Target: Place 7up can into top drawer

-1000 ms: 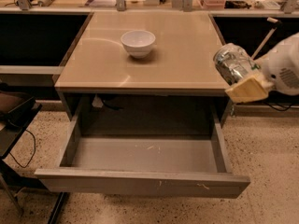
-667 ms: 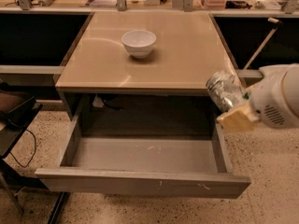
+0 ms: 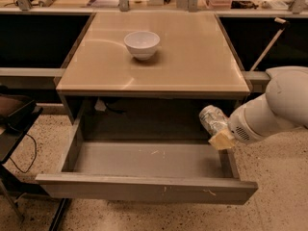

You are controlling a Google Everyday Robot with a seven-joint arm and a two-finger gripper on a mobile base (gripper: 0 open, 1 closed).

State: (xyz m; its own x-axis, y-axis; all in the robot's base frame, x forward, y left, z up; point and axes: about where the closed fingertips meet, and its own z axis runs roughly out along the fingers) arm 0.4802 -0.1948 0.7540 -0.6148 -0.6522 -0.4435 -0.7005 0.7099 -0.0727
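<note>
The 7up can (image 3: 212, 120), silvery and dented, is held in my gripper (image 3: 219, 131) at the right side of the open top drawer (image 3: 144, 161), just above its right rear corner. The gripper's tan finger pad (image 3: 222, 139) shows below the can, and the white arm reaches in from the right. The drawer is pulled out fully, with its grey floor bare and its scuffed front panel (image 3: 147, 189) toward the camera.
A white bowl (image 3: 142, 44) stands on the tan tabletop (image 3: 192, 57) above the drawer. Dark shelving lies to both sides, a cluttered counter runs along the back, and a dark chair with cables (image 3: 12, 114) is at the left on the speckled floor.
The gripper with the can has moved down and left, from beside the tabletop's right edge to below the tabletop, over the drawer's right side.
</note>
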